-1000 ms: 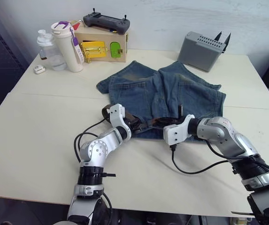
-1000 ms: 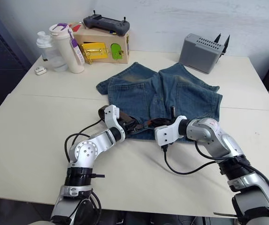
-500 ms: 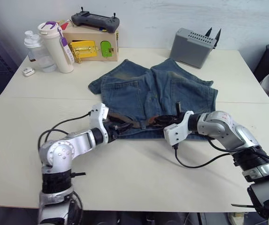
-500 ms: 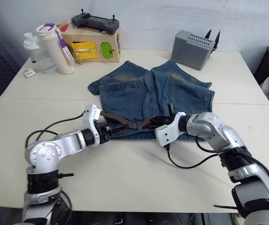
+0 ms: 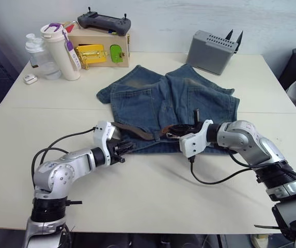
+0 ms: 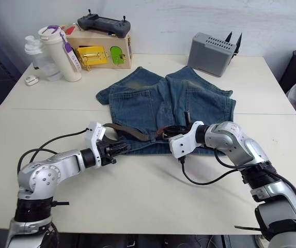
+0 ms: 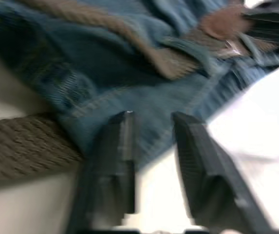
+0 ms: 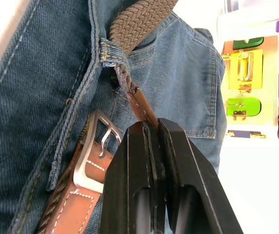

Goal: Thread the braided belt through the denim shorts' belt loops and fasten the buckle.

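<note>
— What is your right pincer [image 8: 151, 134] doing?

— Its two black fingers [image 8: 129, 195] are pressed together on the tan leather tip of the braided belt [image 8: 138, 22]. That tip comes out from under one of the belt loops [image 8: 111, 54] on the waistband. The buckle [image 8: 93, 146], a silver frame with its prong, lies just beside my fingers on the denim, sewn to a tan leather end.

— And your left pincer [image 7: 151, 141]?

— Parted, with nothing between the fingers. It sits at the waistband edge of the denim shorts [image 5: 153, 98], fingertips over the hem where cloth meets the counter [image 5: 153, 206]. A stretch of the brown woven strap lies just beside it.

— Where are the shorts themselves?

— Flat on the counter between my two arms, waistband toward me, legs pointing away. The belt runs along the waistband from my left pincer across to my right one.

— What lies farther out?

— At the far left, a white tumbler [image 5: 65, 51], a clear bottle [image 5: 40, 57] and a wooden box [image 5: 104, 49] with a black controller [image 5: 104, 23] on top. At the far right, a grey box [image 5: 212, 51].
</note>
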